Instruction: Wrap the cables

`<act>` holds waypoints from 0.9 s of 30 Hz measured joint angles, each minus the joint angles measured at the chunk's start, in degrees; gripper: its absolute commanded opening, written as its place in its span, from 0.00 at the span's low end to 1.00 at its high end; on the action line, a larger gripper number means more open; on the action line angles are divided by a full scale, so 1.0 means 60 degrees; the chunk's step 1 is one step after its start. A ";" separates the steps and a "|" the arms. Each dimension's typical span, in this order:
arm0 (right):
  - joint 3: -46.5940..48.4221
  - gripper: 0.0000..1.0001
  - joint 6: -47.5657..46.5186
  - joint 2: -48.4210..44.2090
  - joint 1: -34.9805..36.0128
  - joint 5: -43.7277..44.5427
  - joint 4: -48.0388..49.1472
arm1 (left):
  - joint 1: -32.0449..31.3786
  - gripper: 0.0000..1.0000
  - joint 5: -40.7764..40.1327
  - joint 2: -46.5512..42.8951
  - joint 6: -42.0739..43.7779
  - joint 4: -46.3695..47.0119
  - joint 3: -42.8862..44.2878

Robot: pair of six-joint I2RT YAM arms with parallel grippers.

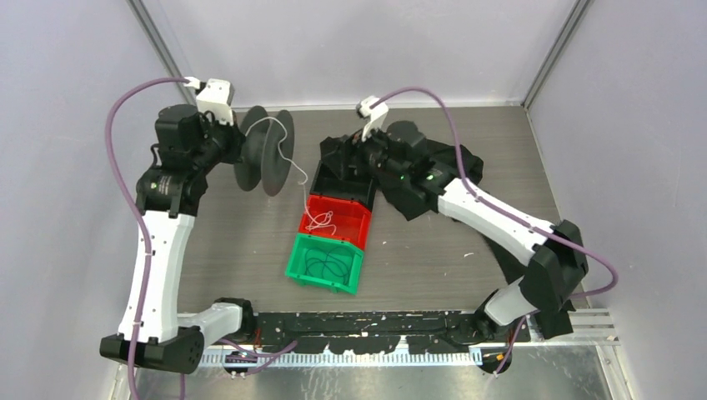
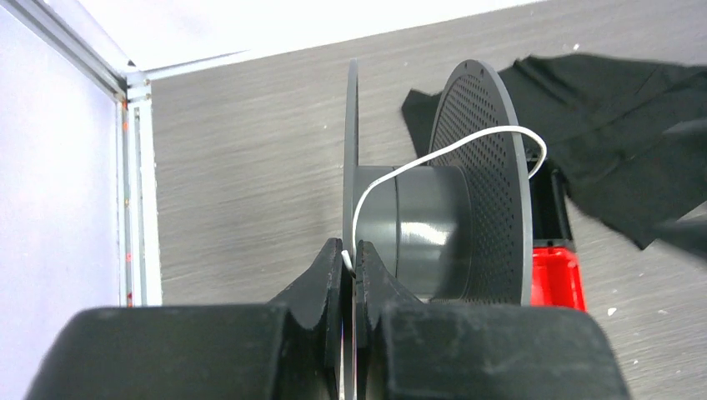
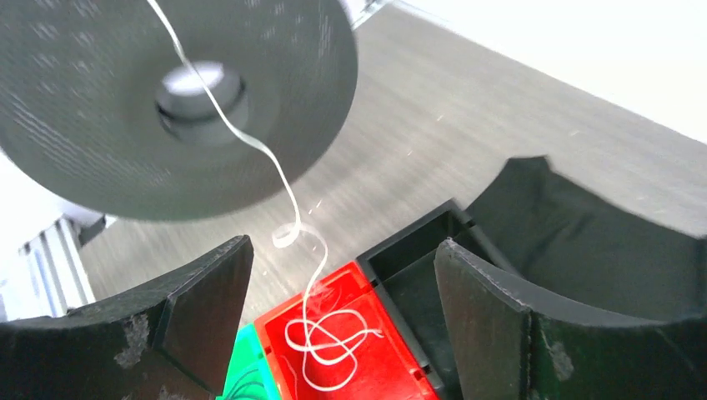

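Observation:
A dark grey spool (image 1: 265,152) is held off the table by my left gripper (image 1: 239,143). In the left wrist view that gripper (image 2: 353,250) is shut on the spool's thin near flange (image 2: 351,150), with the end of the white cable (image 2: 492,132) pinched there. The cable arcs over the hub (image 2: 417,225) and the far flange, then hangs down into the red bin (image 1: 354,218), where the rest of the cable (image 1: 319,220) lies in loose loops. My right gripper (image 3: 342,246) is open above the black bin; the cable (image 3: 333,342) hangs untouched ahead of its fingers.
A green bin (image 1: 296,265) with thin dark cable loops sits in front of the red one, and a black bin (image 1: 367,193) sits behind it under my right gripper (image 1: 350,171). A black cloth (image 1: 467,162) lies at the back right. Walls close in the left and far sides.

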 measured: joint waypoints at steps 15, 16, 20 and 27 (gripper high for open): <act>-0.1122 0.78 0.1056 0.2761 0.0328 -0.2973 0.3610 | 0.0000 0.00 0.0124 -0.0011 -0.0769 -0.1239 0.1472; -0.1122 0.77 0.1056 0.2878 0.0401 -0.3027 0.3821 | 0.0000 0.00 0.0131 -0.0007 -0.0790 -0.1322 0.1523; -0.1122 0.75 0.1151 0.3373 0.0576 -0.3126 0.4481 | 0.0000 0.00 0.0186 0.0018 -0.0925 -0.1515 0.1814; -0.1122 0.59 0.1457 0.4390 0.0739 -0.3136 0.5053 | 0.0000 0.00 0.0277 0.0025 -0.1096 -0.1541 0.2288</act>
